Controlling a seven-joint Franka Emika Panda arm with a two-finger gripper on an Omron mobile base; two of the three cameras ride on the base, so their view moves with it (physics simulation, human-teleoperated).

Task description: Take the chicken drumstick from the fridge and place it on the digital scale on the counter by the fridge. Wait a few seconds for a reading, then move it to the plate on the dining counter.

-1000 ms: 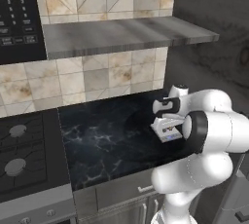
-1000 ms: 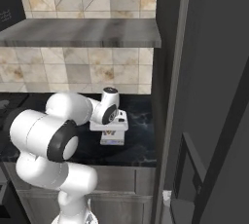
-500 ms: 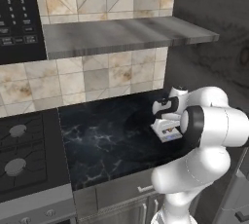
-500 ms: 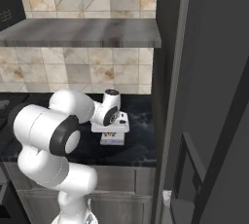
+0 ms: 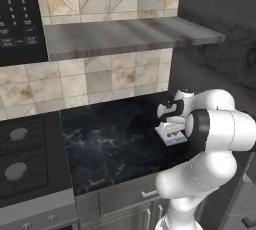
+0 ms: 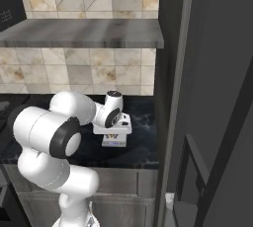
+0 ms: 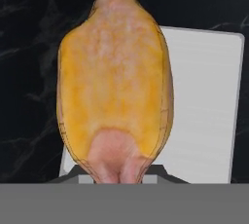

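the left base view is looking forward and down from behind the arm's left, the right base view from its right; both are sharing the counter (image 5: 115,139) and the digital scale (image 6: 114,139). the hand view is sitting very close above the digital scale.

Golden-orange chicken drumstick (image 7: 114,86) over pale digital scale (image 7: 206,101).

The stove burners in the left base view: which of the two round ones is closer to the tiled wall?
The upper, smaller-looking burner, high on the stove. The other burner lies below it, toward the stove's front edge.
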